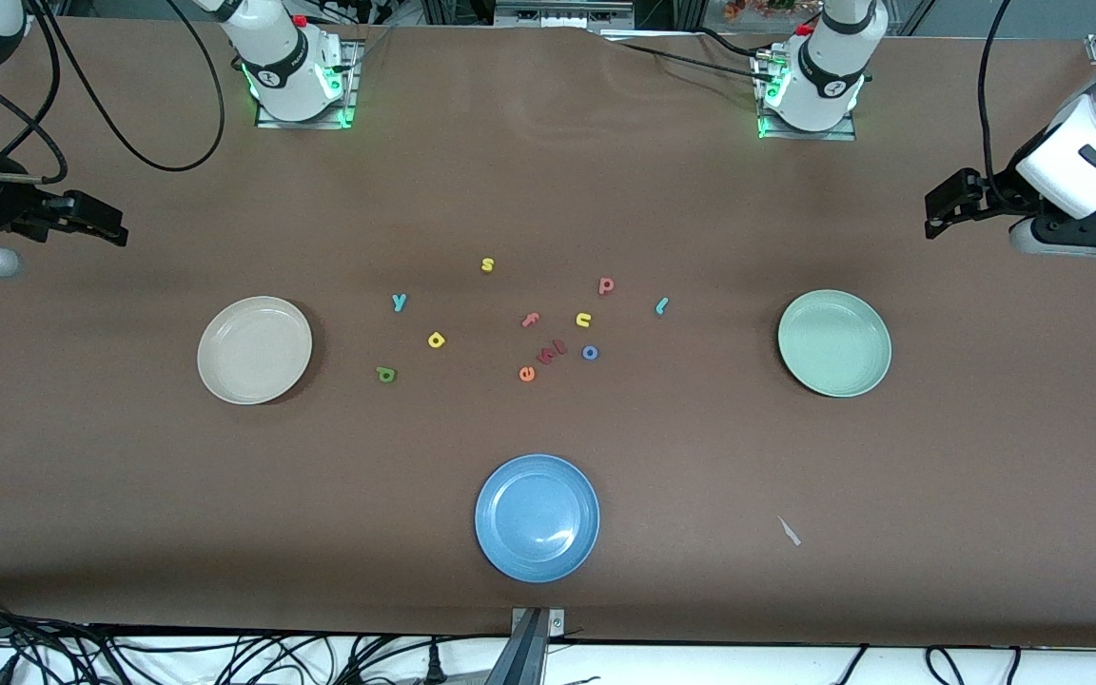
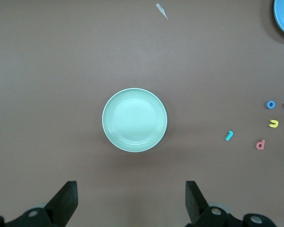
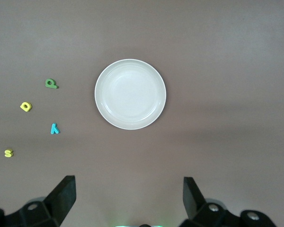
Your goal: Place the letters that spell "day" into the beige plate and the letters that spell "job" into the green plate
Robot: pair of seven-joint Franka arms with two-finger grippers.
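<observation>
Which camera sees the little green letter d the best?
The right wrist view: the tiny green foam letter "d" lies there close and unblocked, beside the round cream-beige plate. The front view shows it smaller, among the other letters. The left wrist view does not show it.

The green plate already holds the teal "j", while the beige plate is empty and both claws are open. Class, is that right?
Not quite. The green plate is empty; the left wrist view shows the teal "j" on the table beside it. The rest holds.
</observation>
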